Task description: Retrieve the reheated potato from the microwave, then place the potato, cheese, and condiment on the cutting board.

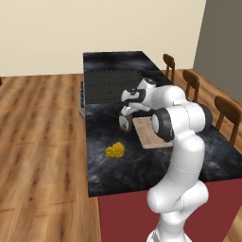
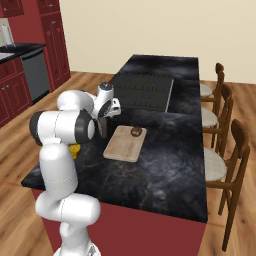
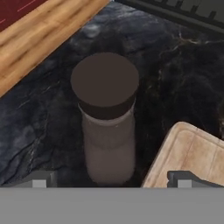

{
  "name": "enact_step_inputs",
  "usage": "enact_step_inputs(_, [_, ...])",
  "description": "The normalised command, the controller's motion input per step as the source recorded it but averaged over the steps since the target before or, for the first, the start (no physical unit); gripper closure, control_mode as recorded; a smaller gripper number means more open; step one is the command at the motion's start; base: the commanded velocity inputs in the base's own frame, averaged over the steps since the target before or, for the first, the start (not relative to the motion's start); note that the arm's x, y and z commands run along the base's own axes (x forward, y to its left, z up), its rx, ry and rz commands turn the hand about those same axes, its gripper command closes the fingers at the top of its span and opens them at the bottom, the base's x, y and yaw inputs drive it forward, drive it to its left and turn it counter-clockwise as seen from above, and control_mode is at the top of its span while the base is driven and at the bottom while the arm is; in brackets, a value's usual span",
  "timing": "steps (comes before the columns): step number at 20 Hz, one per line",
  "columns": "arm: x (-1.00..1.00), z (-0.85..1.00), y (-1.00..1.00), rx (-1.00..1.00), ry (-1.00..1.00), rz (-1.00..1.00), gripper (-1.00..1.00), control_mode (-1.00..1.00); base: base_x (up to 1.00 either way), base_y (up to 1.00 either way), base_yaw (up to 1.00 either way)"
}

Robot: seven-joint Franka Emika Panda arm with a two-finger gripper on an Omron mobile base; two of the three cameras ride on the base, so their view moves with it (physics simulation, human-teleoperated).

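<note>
Hand view looks down on the condiment (image 3: 106, 118), which stands upright on the dark marble counter (image 3: 39, 122) with its dark cap nearest the camera. The gripper (image 3: 111, 180) has its two fingertips (image 3: 38, 180) spread wide, one at each side of the bottle, and they do not touch it. The cutting board (image 3: 192, 157) lies just beside the condiment, and one corner of it is close to the bottle's base. In the left base view the condiment (image 1: 125, 124) stands near the board's edge (image 1: 146, 134), on the side away from the chairs (image 1: 227, 113). The cheese (image 1: 115, 151) lies on the counter near the condiment, closer to the robot's base and apart from the board. The ridged cooktop (image 1: 109, 85) is beyond the condiment. In the right base view a small dark round thing (image 2: 135, 131) sits on the far end of the board; I cannot tell what it is.
</note>
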Motion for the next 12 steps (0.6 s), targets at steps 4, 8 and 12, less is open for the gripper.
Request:
enact_step_inputs(4, [0.04, -0.12, 0.14, 0.00, 0.00, 0.00, -1.00, -1.00, 0.00, 0.00, 0.00])
enact_step_inputs(8, [0.08, -0.16, 0.16, 0.00, 0.00, 0.00, -1.00, -1.00, 0.00, 0.00, 0.00])
enact_step_inputs(12, [0.14, -0.15, 0.06, -0.01, 0.00, 0.00, -1.00, -1.00, 0.00, 0.00, 0.00])
